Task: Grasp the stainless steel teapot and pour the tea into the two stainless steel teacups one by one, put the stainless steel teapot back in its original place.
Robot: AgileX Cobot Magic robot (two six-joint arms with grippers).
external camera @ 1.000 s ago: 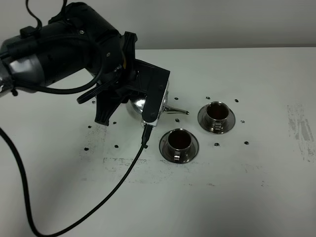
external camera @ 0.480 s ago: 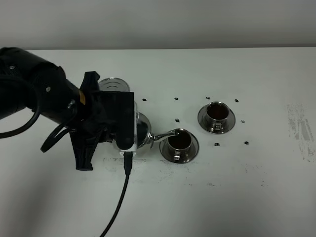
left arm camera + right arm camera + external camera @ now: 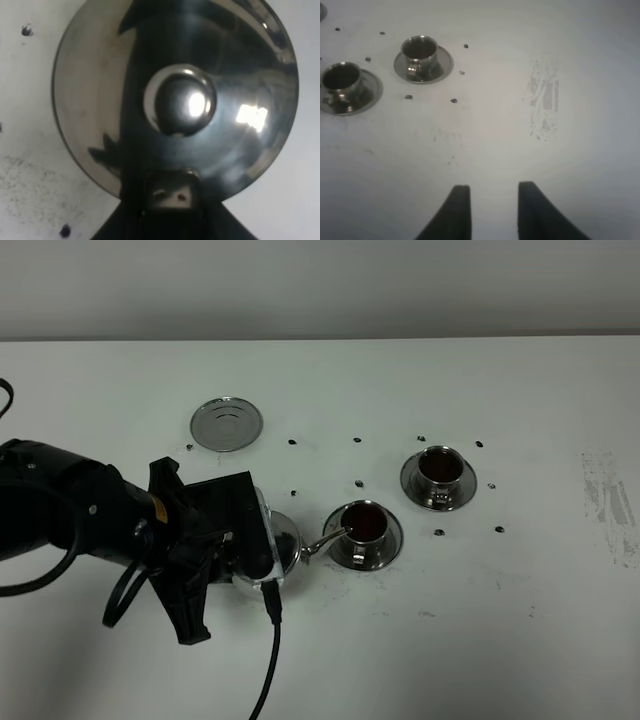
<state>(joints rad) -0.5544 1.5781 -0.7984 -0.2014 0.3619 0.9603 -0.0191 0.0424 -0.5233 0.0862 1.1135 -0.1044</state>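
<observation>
Beside the near shiny steel teacup (image 3: 364,526), your left tool (image 3: 235,545) pinches the shiny knob-lidded steel teapot (image 3: 278,548), spout at its rim; next, tilt it gently.

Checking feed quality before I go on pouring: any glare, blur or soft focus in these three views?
Exterior high: evenly lit, sharp; the left gripper hides most of the teapot. Left wrist: the teapot lid fills the frame, slightly soft, with bright glare spots and dark reflections. Right wrist: both teacups are slightly soft, and the table is brightly lit around a grey scuffed patch.
</observation>
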